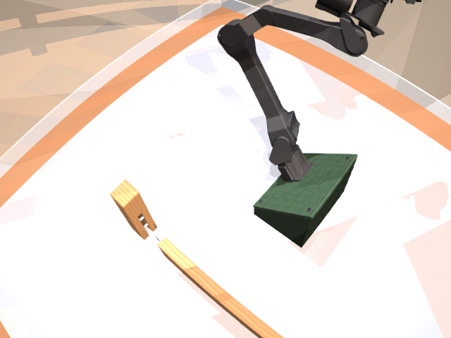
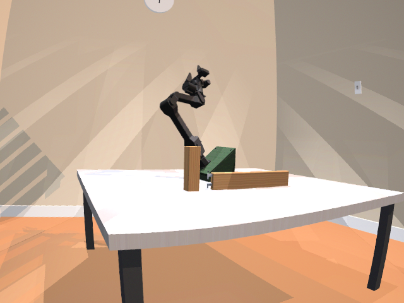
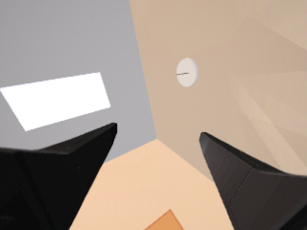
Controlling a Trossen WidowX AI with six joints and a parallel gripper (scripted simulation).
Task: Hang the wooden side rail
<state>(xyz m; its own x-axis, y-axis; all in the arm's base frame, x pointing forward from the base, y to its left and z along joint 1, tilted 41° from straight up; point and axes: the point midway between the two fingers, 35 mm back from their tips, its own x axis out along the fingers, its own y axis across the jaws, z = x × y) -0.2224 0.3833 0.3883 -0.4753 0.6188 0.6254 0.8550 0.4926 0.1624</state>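
The wooden headboard post stands upright on the table. Its slot, with pale pins inside, faces the rail. The wooden side rail lies on the table on its long narrow edge, its hook end toward the post; its far end is cut off in the top view. Steel hooks stick out of the near end, with a small gap between them and the post. My gripper is open and empty, high above the table and far from both, fingers pointing up and away.
The green wedge-shaped base carries the arm and stands behind the post and rail in the exterior view. The white table holds everything. The wrist view shows walls, a wall clock and a bright panel.
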